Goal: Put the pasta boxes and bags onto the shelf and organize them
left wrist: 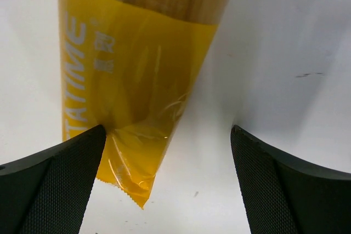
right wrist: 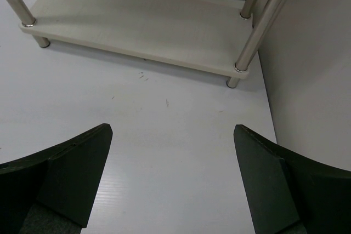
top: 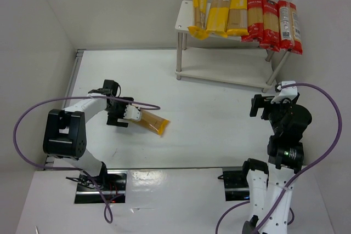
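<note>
- Pickup is being set up by the left gripper [top: 127, 114], which is hovering wide open over the near end of a yellow pasta packet [top: 152, 123] and gripping nothing.
- That packet is lying flat on the table [top: 219, 119], slanting away from the arm and well apart from the shelf [top: 182, 21]; six other packets [top: 241, 17], three yellow and three red, are sitting side by side on its top board.
- In the left wrist view the packet's crimped tail is sitting off-centre, touching or just beside one finger [left wrist: 60, 173] (which of the two is not showing), while the other finger is standing well clear. A small sideways shift is looking wise, so both pads are meeting it evenly.
- Closing further up, on the stiff pasta rather than the loose film tail, is probably giving the firmer hold; the film is looking slippery.
- The right gripper [top: 258, 105] is likewise standing fully open and carrying nothing, facing the lower board [right wrist: 137, 26].
</note>
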### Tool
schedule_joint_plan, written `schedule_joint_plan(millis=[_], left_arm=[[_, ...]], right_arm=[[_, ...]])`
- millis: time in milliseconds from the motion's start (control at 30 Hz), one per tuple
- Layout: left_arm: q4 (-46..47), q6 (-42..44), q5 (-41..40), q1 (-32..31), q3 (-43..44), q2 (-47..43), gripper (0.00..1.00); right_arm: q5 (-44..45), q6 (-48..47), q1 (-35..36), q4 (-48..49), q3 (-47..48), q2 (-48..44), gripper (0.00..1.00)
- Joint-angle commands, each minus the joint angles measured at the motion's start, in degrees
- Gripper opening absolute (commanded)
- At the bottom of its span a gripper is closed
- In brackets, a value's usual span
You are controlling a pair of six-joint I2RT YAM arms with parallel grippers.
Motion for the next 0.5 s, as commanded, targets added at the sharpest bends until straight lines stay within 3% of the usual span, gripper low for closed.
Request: schedule_joint_plan(millis=[0, 233, 467], left_arm=[[1.8, 2.6, 1.8, 0.8, 2.6, 2.1, 1.0], [1.0, 5.0, 2.9, 2.1, 3.7, -0.6, 1.0], [1.9, 6.2, 2.4, 2.7, 4.9, 5.0, 1.0]], right_arm=[[-0.4, -0.5, -0.9, 0.4, 0.2, 0.6, 1.0], [-0.4, -0.5, -1.9, 0.4, 0.2, 1.2, 1.0], [-0.4, -0.5, -3.0, 0.4, 0.2, 1.2, 1.0]])
